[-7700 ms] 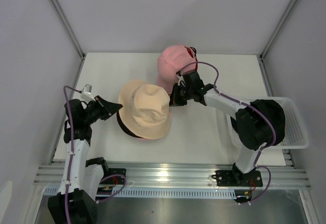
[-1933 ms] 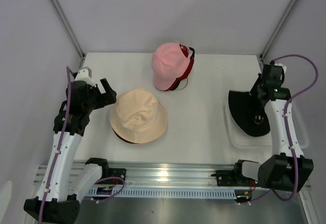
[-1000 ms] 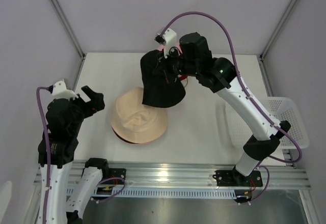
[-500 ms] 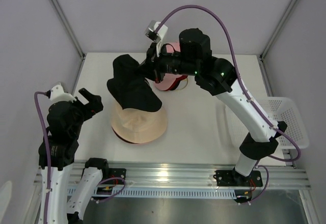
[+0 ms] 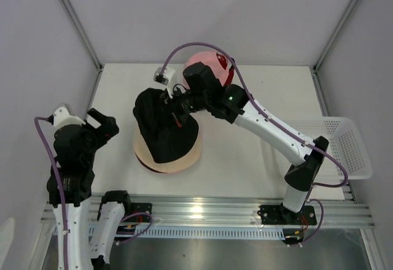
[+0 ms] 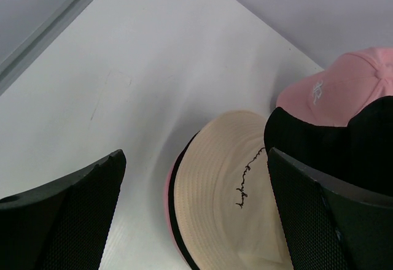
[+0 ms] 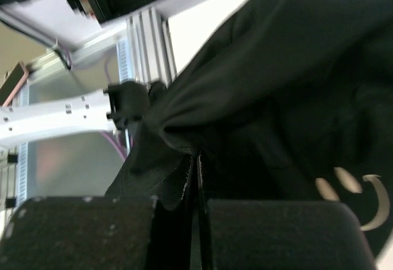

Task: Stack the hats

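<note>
Nearest, at the left: left gripper (image 6: 195, 154) spread wide, gripping nothing, held apart from the hats. Out on the white surface (image 5: 258, 98): cream hat (image 5: 184, 159) lying flat, black hat (image 5: 163, 129) draped over its crown. Pinched tight on that black fabric: right gripper (image 7: 198, 205). Farther back, just behind the pair: pink cap (image 5: 206, 58).
</note>
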Robot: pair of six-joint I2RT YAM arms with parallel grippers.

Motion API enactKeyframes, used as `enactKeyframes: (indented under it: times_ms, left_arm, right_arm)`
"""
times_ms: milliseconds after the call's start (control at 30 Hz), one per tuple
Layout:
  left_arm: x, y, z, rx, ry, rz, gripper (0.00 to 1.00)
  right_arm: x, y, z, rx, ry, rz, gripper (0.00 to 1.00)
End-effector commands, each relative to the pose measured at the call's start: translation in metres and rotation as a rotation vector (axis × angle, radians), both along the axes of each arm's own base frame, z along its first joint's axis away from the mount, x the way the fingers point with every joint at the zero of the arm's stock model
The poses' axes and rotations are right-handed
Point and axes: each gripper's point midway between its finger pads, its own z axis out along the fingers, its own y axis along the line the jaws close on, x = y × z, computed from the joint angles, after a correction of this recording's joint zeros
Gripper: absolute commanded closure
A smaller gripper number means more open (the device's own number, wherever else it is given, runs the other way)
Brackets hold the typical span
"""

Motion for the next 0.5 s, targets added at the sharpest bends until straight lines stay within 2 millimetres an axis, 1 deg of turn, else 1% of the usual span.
enactKeyframes:
  times_ms: [0,33,67,100,133,167,200,233,300,333,367,433,467]
  left_arm:
    - [0.015,-0.015,-0.012,-0.073,0.012,-0.070,0.01]
    - [0.018,-0.017,-0.015,-0.096,0.018,-0.075,0.00]
    - [0.023,-0.019,-0.017,-0.113,0.019,-0.081,0.01]
    - [0.026,-0.021,-0.025,-0.132,0.039,-0.087,0.00]
    - [0.032,-0.028,-0.031,-0.178,0.057,-0.111,0.00]
    - [0.038,-0.031,-0.028,-0.199,0.039,-0.125,0.00]
    - [0.042,-0.035,-0.032,-0.220,0.041,-0.145,0.00]
    - [0.051,-0.045,-0.031,-0.260,0.017,-0.202,0.00]
    - [0.059,-0.054,-0.030,-0.299,-0.021,-0.265,0.01]
    - [0.065,-0.064,-0.028,-0.331,-0.065,-0.338,0.01]
    - [0.067,-0.069,-0.023,-0.337,-0.095,-0.374,0.01]
    - [0.070,-0.079,-0.014,-0.337,-0.156,-0.475,0.00]
    - [0.071,-0.082,-0.014,-0.338,-0.157,-0.498,0.01]
  right_arm:
    - [-0.020,-0.003,0.023,0.074,-0.017,0.054,1.00]
    - [-0.021,-0.003,0.019,0.066,-0.022,0.051,1.00]
    - [-0.022,-0.006,0.010,0.043,-0.018,0.052,0.98]
    - [-0.023,-0.007,0.004,0.027,-0.033,0.058,0.97]
    - [-0.022,-0.008,-0.002,0.008,-0.044,0.047,0.97]
    - [-0.021,-0.012,-0.009,-0.018,-0.046,0.033,0.97]
    - [-0.017,-0.014,-0.011,-0.031,-0.059,0.008,0.98]
    - [-0.008,-0.017,-0.014,-0.045,-0.081,-0.034,0.99]
    - [-0.008,-0.022,-0.011,-0.035,-0.104,-0.042,0.99]
    - [-0.007,-0.022,-0.009,-0.024,-0.103,-0.047,0.99]
    - [-0.006,-0.022,-0.004,-0.003,-0.112,-0.046,0.99]
    - [-0.007,-0.024,-0.002,0.007,-0.115,-0.045,0.99]
    - [-0.006,-0.025,-0.002,0.006,-0.114,-0.045,0.99]
